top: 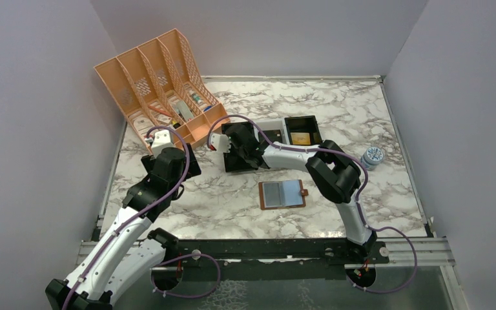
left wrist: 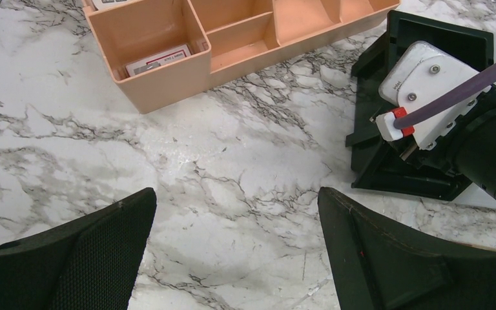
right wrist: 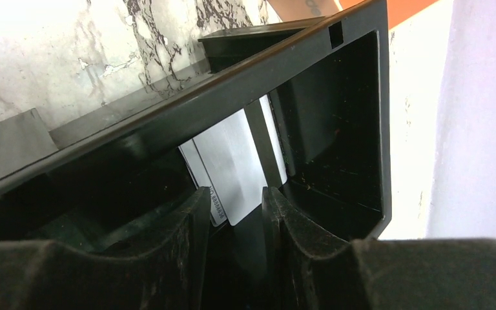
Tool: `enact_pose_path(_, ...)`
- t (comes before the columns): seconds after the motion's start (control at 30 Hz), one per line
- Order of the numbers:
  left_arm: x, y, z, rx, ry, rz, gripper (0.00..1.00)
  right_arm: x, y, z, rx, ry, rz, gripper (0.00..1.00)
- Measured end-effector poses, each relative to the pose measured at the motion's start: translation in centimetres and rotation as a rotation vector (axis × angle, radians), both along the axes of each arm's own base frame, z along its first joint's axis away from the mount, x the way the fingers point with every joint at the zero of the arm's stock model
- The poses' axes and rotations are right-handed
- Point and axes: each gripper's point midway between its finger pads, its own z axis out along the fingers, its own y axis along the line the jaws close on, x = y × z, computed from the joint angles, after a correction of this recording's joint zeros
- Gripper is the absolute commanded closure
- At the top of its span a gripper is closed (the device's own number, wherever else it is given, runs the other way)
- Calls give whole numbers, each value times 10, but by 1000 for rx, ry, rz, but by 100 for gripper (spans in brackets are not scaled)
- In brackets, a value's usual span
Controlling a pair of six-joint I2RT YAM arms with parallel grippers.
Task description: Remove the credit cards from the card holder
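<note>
Card holder (top: 283,194) lies spread open mid-table, near the right arm. The table (top: 219,206) is white marble pattern with grey veins; walls (top: 32,129) are pale lilac. Pale grey credit cards (right wrist: 236,171) lie in a black tray (right wrist: 336,129), one printed with a row of eights. The holder is brown with a snap tab and blue-grey pockets. Right gripper (right wrist: 236,194) is over the cards, narrowly apart, nothing visibly gripped. Left gripper (left wrist: 237,194) is spread wide over marble.
</note>
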Motion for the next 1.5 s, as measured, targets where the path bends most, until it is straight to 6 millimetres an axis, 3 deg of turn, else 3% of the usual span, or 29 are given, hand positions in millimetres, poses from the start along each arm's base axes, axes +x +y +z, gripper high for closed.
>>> enact_pose_path(0.13, 0, 0, 0, 2, 2, -2, 1, -1, 2, 3, 37, 15, -21, 63)
enact_pose_path(0.23, 0, -1, -1, 3, 6, -5, 1, -5, 6, 18, 110, 32, -41, 62)
enact_pose_path(0.3, 0, -1, -2, 4, 10, -8, 1, -10, 7, 43, 197, 29, -59, 61)
enact_pose_path(0.4, 0, -2, -3, 5, 15, -13, 1, -21, -2, 98, 375, -11, -100, 52)
enact_pose_path(0.5, 0, -3, -4, 4, 17, -17, 1, -37, -25, 149, 575, -58, -182, 42)
enact_pose_path(0.57, 0, -3, -4, 5, 19, -20, 1, -48, -46, 162, 689, -51, -271, 41)
enact_pose_path(0.67, 0, -4, -4, 5, 22, -24, 1, -65, -75, 147, 797, 26, -411, 41)
enact_pose_path(0.8, 0, -4, -4, 6, 22, -27, 1, -96, -112, 96, 844, 191, -621, 42)
enact_pose_path(0.9, 0, -4, -5, 6, 23, -27, 1, -120, -124, 67, 853, 307, -715, 44)
enact_pose_path(1.13, 1, -5, -9, 14, 40, -27, 1, -155, -109, 45, 914, 575, -800, 47)
enact_pose_path(1.37, 2, -5, -10, 18, 47, -27, 1, -170, -101, 16, 839, 697, -850, 52)
enact_pose_path(1.5, 2, -5, -10, 18, 47, -27, 1, -174, -103, 11, 812, 706, -865, 56)
